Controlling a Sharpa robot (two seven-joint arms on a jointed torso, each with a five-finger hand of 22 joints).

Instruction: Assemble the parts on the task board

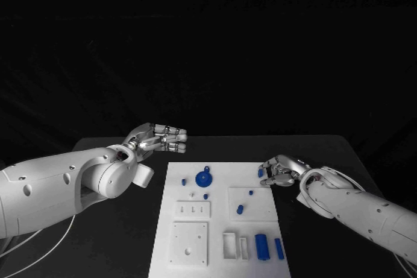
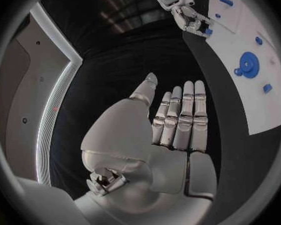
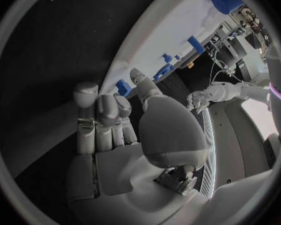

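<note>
Blue peg at the board's two o'clock looks light, stiff, best pinched at its sides; right hand reaches for it, left hand released.

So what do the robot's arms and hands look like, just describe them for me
Both arms have smooth, glossy white shells with rounded joints. The left arm is bulkier in view, with small dark holes in its shell and thin pale cables hanging beneath. The left hand and right hand are silver metal, with segmented fingers and white palm covers.
</note>
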